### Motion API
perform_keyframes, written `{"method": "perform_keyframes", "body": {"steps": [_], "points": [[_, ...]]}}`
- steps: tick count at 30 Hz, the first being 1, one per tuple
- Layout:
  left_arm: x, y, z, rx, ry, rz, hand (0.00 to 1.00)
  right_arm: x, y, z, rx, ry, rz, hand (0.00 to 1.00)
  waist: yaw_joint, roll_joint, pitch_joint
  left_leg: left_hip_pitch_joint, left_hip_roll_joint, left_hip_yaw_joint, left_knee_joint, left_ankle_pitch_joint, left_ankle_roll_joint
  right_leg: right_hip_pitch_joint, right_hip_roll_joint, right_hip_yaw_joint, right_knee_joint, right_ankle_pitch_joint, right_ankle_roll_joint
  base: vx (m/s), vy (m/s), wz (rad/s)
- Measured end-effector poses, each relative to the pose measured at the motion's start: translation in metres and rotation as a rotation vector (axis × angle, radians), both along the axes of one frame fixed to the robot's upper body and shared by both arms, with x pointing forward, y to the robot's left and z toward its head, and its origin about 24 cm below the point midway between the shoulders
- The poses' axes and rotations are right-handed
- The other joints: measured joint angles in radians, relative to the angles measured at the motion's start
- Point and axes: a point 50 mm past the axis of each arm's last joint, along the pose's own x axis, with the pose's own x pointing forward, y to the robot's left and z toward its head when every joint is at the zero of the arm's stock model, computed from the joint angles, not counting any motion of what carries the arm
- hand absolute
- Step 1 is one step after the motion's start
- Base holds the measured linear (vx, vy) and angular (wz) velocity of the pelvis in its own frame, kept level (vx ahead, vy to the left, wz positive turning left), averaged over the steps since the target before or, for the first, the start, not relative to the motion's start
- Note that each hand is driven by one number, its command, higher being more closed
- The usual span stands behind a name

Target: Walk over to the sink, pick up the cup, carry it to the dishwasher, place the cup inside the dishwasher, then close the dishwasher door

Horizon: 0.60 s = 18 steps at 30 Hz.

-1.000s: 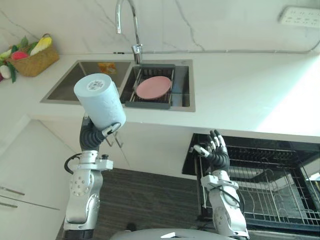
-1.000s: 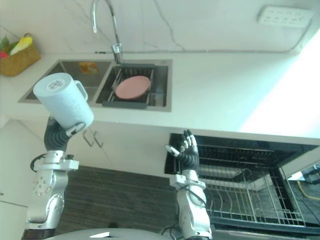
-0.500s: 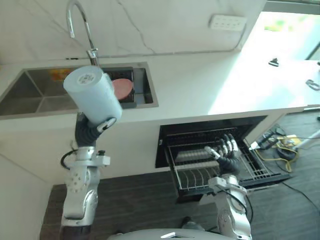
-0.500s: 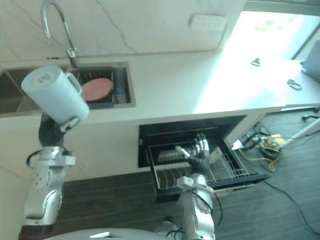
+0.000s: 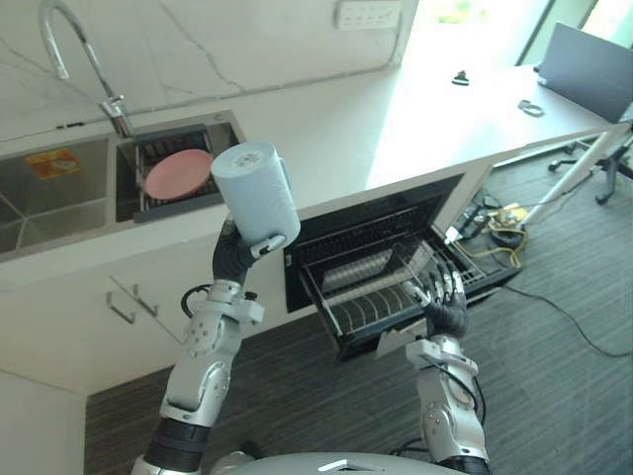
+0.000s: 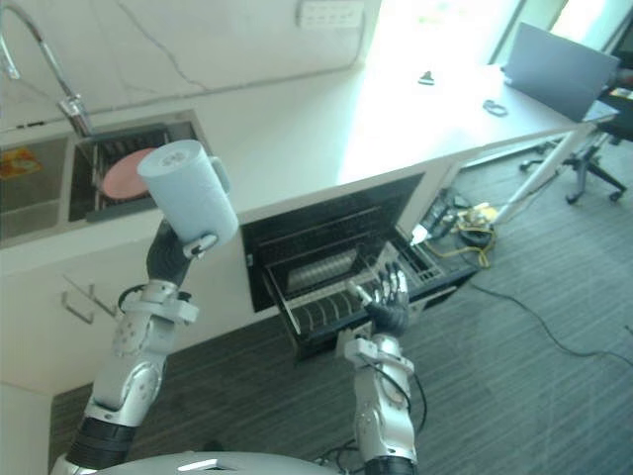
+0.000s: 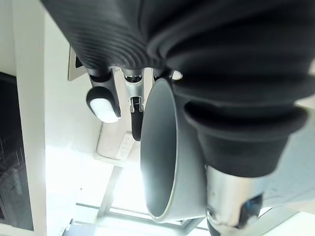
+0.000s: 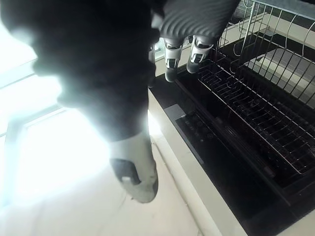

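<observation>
Pale blue cup (image 5: pixel 255 193): in the left eye view we saw it held high and tilted, its flat end towards the camera, in front of the tabletop's (image 5: pixel 336 119) edge, between the sink (image 5: pixel 59 188) and the dishwasher (image 5: pixel 376 233).
Left robot hand (image 5: pixel 235 259): in that view it was clenched on the cup from below.
Right robot hand (image 5: pixel 445 302): it was raised and released, with straight, spread fingers, in front of the wire rack (image 5: pixel 381 292).
Dishwasher: it sat under the tabletop and was open, with its wire rack pulled out over the dark floor (image 5: pixel 554 376).
Sink: it was on the left, with a pink plate (image 5: pixel 178 170) lying on a dark drainer in it and the tap (image 5: pixel 74 49) behind.
Right eye view: we saw the same layout. The cup was up beside the left edge of the dishwasher's opening, well apart from the right robot hand.
Left wrist view: we saw the cup's pale rim just past the ribbed cover. Fingers (image 7: pixel 134 110) lay along one side of the cup and the thumb along the other, so the cup was gripped between them.
Right wrist view: the fingers (image 8: pixel 170 56) were straight and apart from the thumb and held nothing. The wire rack lay past them.
</observation>
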Motion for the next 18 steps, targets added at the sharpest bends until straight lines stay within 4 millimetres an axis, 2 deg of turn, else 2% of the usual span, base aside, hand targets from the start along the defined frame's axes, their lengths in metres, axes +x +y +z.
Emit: {"method": "perform_keyframes", "body": {"steps": [5,8,11,13,16,18], "points": [[-0.001,0.007,0.000,-0.006,-0.002,0.030,1.00,0.003,0.013,-0.001,-0.039,0.010,0.107,0.00,-0.001,0.006,0.010,-0.019,0.009,-0.004,0.010,0.018,0.001,-0.003,0.017,0.002,-0.033,0.030,-0.012,-0.08,-0.002,-0.02],[-0.004,0.016,-0.003,-0.016,0.013,0.073,1.00,0.006,0.025,0.000,-0.038,0.012,0.176,0.00,0.003,0.024,0.030,-0.019,0.009,-0.024,0.015,0.023,0.004,0.003,0.018,0.000,-0.033,0.033,-0.015,-0.05,0.014,0.05],[-0.012,0.021,-0.006,-0.025,0.026,0.104,1.00,0.012,0.040,0.003,-0.043,0.006,0.255,0.00,0.021,0.037,0.054,-0.019,-0.002,-0.134,0.017,0.031,-0.005,0.007,0.018,0.008,-0.033,0.031,-0.021,-0.04,0.006,-0.05],[-0.019,0.026,-0.012,-0.028,0.053,0.132,1.00,0.017,0.055,0.007,-0.053,-0.004,0.335,0.00,0.048,0.044,0.070,-0.017,-0.008,-0.311,0.017,0.039,-0.022,0.009,0.016,0.027,-0.040,0.033,-0.028,-0.05,-0.025,-0.20],[-0.028,0.039,-0.017,-0.026,0.078,0.187,1.00,0.020,0.068,0.010,-0.077,-0.012,0.406,0.00,0.057,0.046,0.075,-0.001,0.000,-0.358,0.015,0.023,-0.050,0.016,0.014,0.048,-0.040,0.031,-0.024,-0.05,0.010,-0.16],[-0.032,0.041,-0.021,-0.022,0.095,0.199,1.00,0.020,0.070,0.010,-0.084,-0.013,0.410,0.00,0.055,0.043,0.073,0.000,-0.001,-0.354,0.015,0.014,-0.049,0.021,0.009,0.046,-0.036,0.031,-0.023,-0.04,0.024,0.02]]}}
